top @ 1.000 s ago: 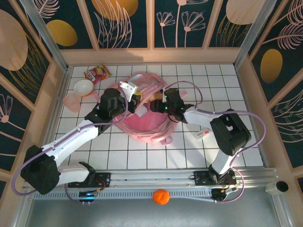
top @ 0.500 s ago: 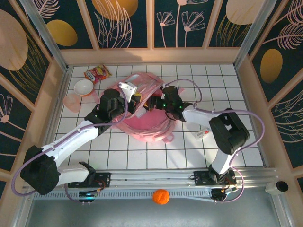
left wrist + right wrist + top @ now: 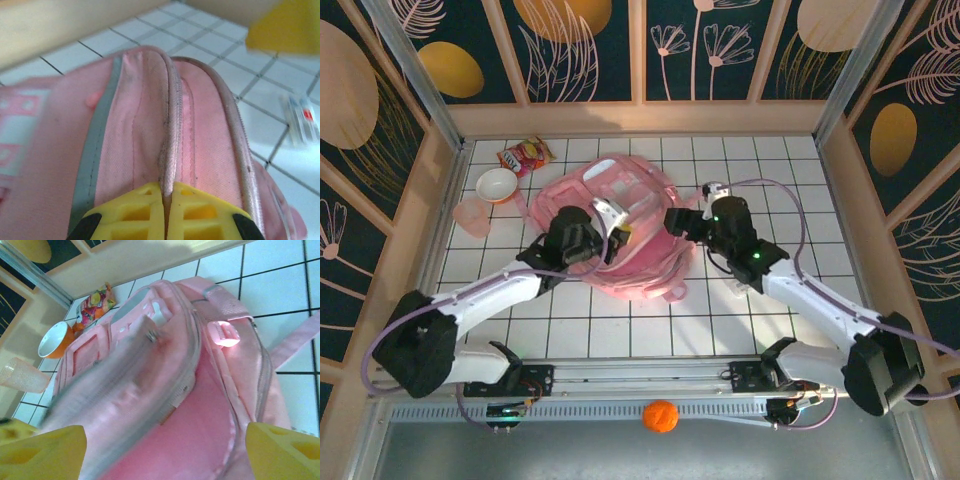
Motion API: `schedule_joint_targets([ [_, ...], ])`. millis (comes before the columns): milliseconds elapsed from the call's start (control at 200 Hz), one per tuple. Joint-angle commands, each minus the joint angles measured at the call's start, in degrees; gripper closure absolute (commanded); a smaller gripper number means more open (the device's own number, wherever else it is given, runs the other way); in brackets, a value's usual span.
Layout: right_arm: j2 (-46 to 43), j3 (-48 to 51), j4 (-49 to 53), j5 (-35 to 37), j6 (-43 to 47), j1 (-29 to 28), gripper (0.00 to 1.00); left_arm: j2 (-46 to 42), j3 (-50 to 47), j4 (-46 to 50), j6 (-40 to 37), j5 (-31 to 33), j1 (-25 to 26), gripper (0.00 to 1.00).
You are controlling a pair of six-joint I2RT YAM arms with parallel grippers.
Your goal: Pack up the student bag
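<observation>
Far left of the white-tiled counter (image 3: 790, 180): a translucent pink cup (image 3: 472, 216) near the side wall, an orange bowl (image 3: 498, 185) with a white inside just behind it, and a snack packet (image 3: 525, 155) further back by the rear wall. Left hand (image 3: 166, 202): yellow fingers pressed together, pinching a raised seam ridge of the student bag (image 3: 638, 195). In the wrist view the ridge runs straight into the closed pair. From above, this hand sits on the bag's near-left part. The student bag lies at the centre of the counter, toward the back, with its main compartment gaping and darker pink lining showing inside. Right hand (image 3: 165, 452): fingers spread wide, nothing between them. It is at the bag's right edge, and in its wrist view the open mouth of the compartment lies directly ahead, framed by the two fingers. Contact with the fabric: cannot tell. Right of the bag and apart from it, a small clear tube (image 3: 748, 285) with a red marking lies on the tiles beside the right arm.
</observation>
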State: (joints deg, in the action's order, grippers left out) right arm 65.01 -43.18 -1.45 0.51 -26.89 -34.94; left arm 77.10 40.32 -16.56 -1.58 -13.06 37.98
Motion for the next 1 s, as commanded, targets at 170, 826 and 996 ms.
schedule_joint_targets([
  [170, -4.5, 3.8, 4.6, 1.0, 2.6, 0.1, 0.19, 17.7, -2.7, -5.9, -6.0, -0.4, 6.5, 1.0],
  [826, -7.2, 3.6, 9.0, -5.5, 28.9, -1.0, 0.23, -1.6, -4.9, -11.3, 13.2, 1.5, 4.3, 0.39],
  [996, -3.5, 1.6, 13.9, -6.3, 47.6, -8.8, 0.29, -10.5, -9.5, -4.3, 20.8, 6.3, -3.5, 0.34],
])
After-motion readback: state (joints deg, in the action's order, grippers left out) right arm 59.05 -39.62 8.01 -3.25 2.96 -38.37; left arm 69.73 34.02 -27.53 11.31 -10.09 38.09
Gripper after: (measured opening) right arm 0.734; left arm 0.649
